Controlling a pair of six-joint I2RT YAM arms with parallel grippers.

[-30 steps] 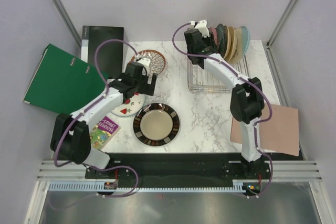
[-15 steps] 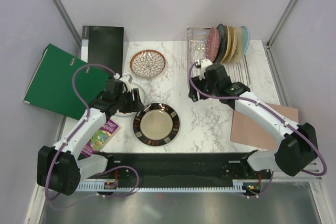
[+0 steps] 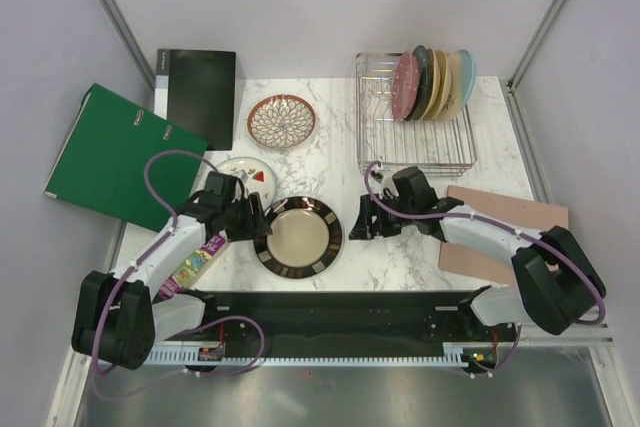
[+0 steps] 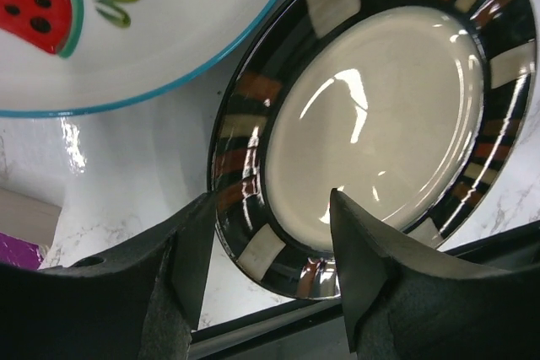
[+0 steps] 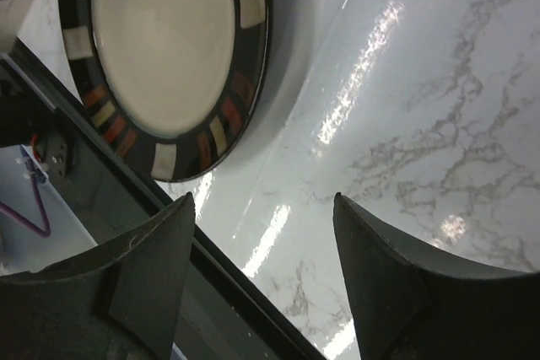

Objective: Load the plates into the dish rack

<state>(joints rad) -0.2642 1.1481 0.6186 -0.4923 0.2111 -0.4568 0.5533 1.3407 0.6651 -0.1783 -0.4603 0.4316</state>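
The left gripper [image 4: 270, 208] gapes, straddling the glossy round plate's [image 3: 298, 236] dark striped rim; the right gripper [image 5: 263, 208] spreads wide above the veined marble table [image 3: 390, 257].

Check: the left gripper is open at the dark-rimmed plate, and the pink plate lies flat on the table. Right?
No: the top view shows the pink plate standing in the dish rack. The left gripper is open at the dark-rimmed plate.

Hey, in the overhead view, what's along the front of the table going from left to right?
In order: purple booklet → left hand → dark-rimmed plate → right hand → pinkish-tan board.
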